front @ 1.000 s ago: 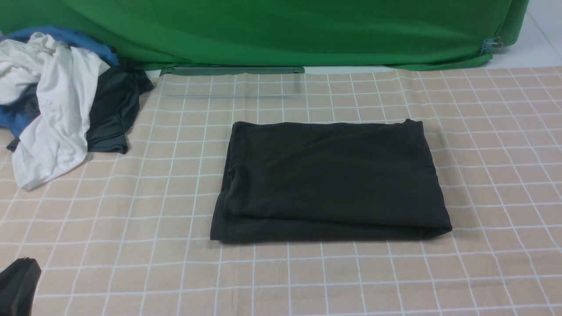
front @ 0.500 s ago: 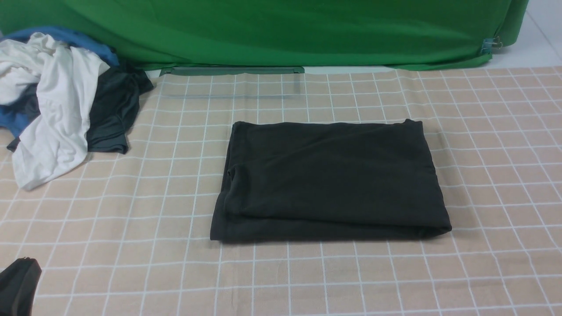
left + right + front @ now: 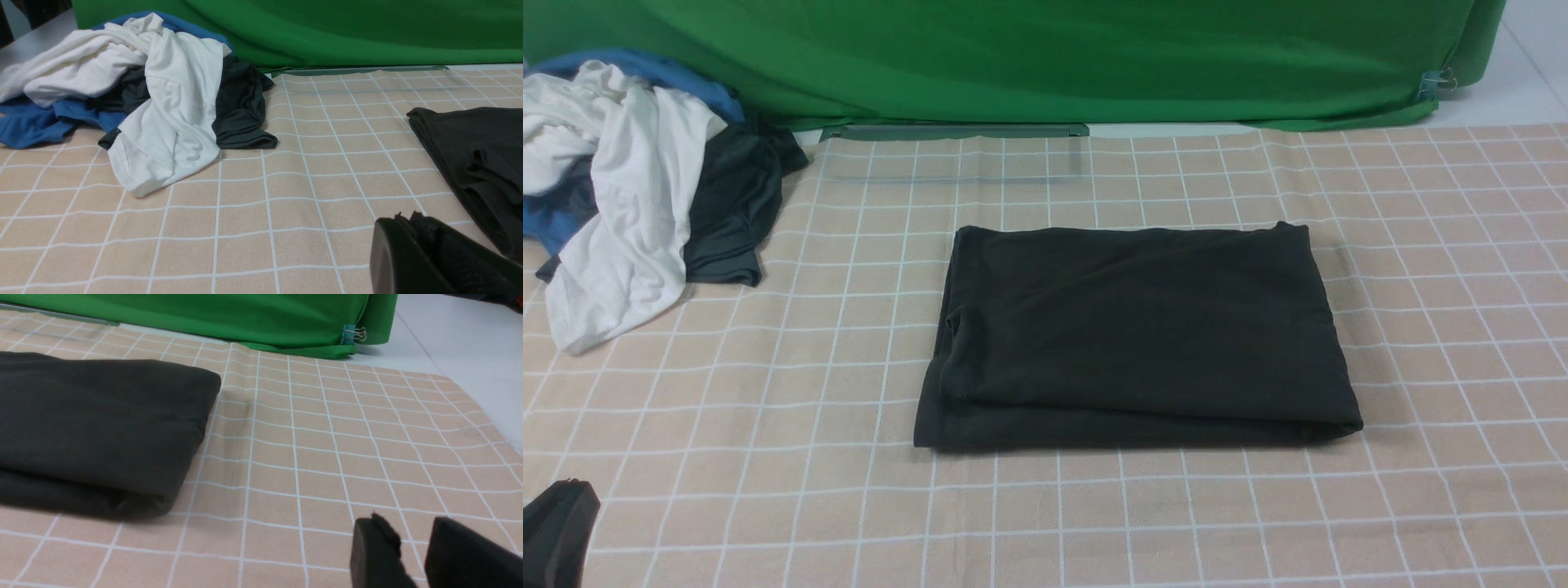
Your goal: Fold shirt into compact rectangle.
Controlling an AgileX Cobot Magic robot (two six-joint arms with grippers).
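The black shirt [image 3: 1135,335] lies folded into a flat rectangle in the middle of the checked tablecloth [image 3: 768,392], with its layered edges along the left and near sides. No print or label shows. My left gripper [image 3: 408,218] hovers low over the cloth, left of and nearer than the shirt [image 3: 478,163]. Its fingers are pressed together and hold nothing, and it shows as a dark tip [image 3: 560,502] at the front view's lower left corner. My right gripper [image 3: 410,531] sits right of the shirt [image 3: 94,420], slightly open and empty. It is outside the front view.
A heap of clothes sits at the far left: a white garment [image 3: 629,204], a blue one [image 3: 645,69] and a dark grey one [image 3: 731,204]. A green backdrop [image 3: 1045,57] hangs behind the table, held by a binder clip [image 3: 1437,82]. The tablecloth ends at the right [image 3: 490,416].
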